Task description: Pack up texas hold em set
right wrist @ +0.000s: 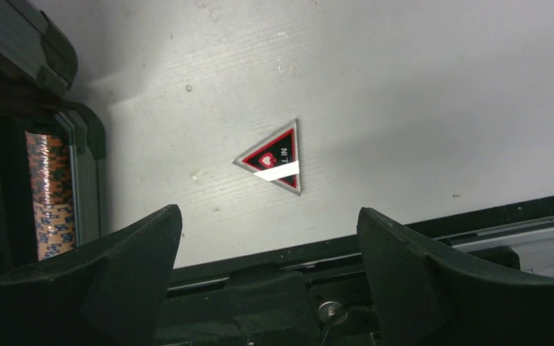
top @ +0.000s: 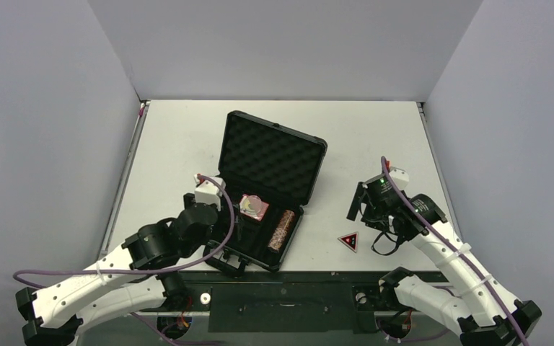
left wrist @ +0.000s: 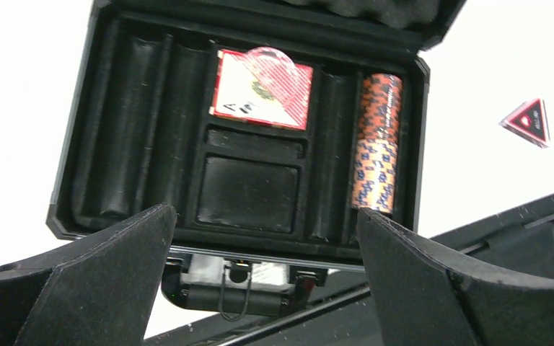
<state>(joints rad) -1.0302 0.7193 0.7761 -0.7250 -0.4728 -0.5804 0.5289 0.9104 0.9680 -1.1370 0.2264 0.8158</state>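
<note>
The black case (top: 273,155) lies open mid-table, its foam-lined lid raised at the back. In its base (left wrist: 130,144) lie the pink card box (top: 254,207) in the upper middle slot and one reddish-brown chip roll (top: 282,229) in the right-hand groove. A second roll is not in view. The red-black triangle (top: 348,241) lies flat on the table to the right of the case. My left gripper (left wrist: 263,216) is open and empty over the case's near edge. My right gripper (right wrist: 268,216) is open and empty above the table, with the triangle (right wrist: 274,158) just ahead of its fingertips.
The case's handle (left wrist: 223,295) sticks out over the table's near edge. The black mounting rail (top: 288,292) runs along the front. Grey walls enclose the white table (top: 173,137) on three sides. The left grooves of the case (left wrist: 126,122) hold nothing.
</note>
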